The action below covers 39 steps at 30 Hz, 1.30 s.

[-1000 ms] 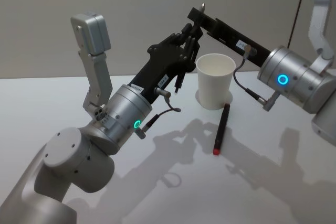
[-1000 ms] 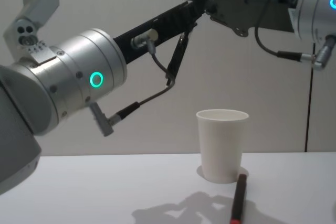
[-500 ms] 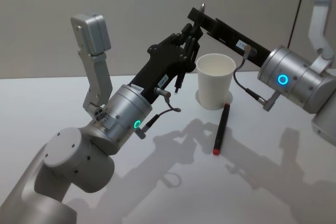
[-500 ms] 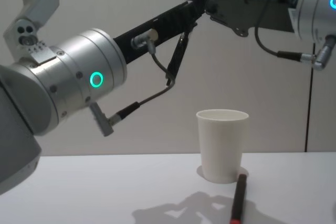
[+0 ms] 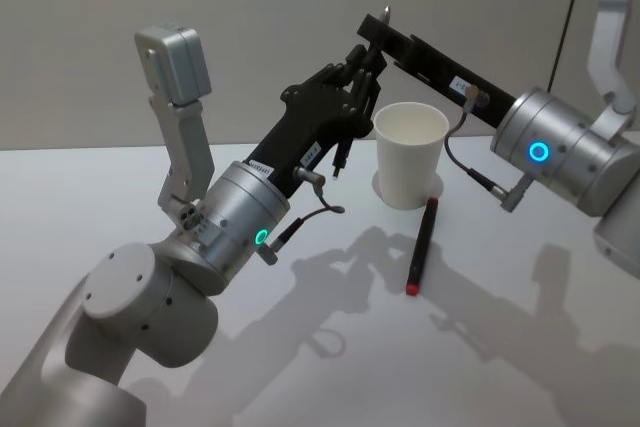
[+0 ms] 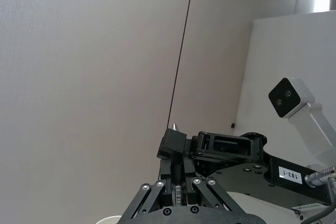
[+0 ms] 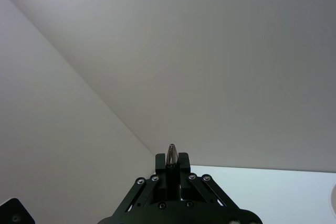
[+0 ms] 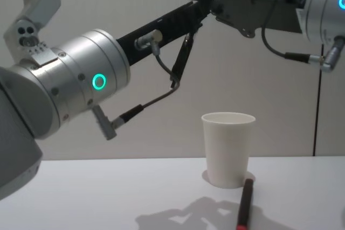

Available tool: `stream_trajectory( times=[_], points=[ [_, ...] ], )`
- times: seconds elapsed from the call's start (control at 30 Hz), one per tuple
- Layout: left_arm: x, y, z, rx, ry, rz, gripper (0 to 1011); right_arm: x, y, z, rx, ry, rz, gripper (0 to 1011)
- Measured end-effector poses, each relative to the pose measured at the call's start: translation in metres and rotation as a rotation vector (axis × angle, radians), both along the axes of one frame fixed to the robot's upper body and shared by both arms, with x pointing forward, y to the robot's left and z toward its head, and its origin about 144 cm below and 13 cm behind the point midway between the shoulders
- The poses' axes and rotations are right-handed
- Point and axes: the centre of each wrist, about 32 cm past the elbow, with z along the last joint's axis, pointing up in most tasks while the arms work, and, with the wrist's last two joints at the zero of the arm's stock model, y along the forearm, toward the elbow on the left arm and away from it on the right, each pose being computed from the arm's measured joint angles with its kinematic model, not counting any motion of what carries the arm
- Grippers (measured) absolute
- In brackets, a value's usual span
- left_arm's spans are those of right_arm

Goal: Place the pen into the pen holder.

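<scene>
White table [image 5: 520, 347] below my tools, grey wall [image 5: 250, 7] behind them. My left gripper [image 5: 366, 55] and right gripper [image 5: 383, 22] hang high with tips near each other, both pinched narrow, the right one holding a silver-tipped pen. The wrist views show the right finger pair nearly shut, the left slightly open. The pen holder [image 5: 408, 162], a plain white paper cup, stands upright below and just right of my left tip. Head view looks into its bare inside, chest view gives its tapered side and rolled rim. Another pen [image 5: 420, 245], dark with a red near end, lies flat well below both grippers, its far end by the cup's base.
</scene>
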Motion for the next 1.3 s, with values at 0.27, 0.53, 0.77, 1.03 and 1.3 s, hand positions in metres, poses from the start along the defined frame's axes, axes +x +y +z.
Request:
stream_trajectory(
  times=[0.27,0.53,0.77,1.03,1.3],
  points=[
    [0.0001,0.0002,0.0,0.0,0.001,0.003,280,0.0001,-0.0003,0.0001,0.001,-0.001,-0.001,129],
    [0.0002,0.0008,0.0001,-0.001,0.001,0.005,510,0.0002,-0.0008,0.0004,0.002,-0.002,-0.003,128],
    [0.0,-0.0001,0.0,-0.001,0.001,0.001,686,-0.0001,0.0003,0.0,0.002,-0.001,0.001,128],
    [0.0002,0.0007,0.0001,0.0,0.001,0.004,892,-0.0003,0.0005,0.0003,0.002,-0.002,0.003,128],
    [0.0003,0.0008,0.0002,-0.001,0.002,0.005,999,-0.0007,0.0,0.0008,0.003,-0.01,-0.005,129]
  ],
)
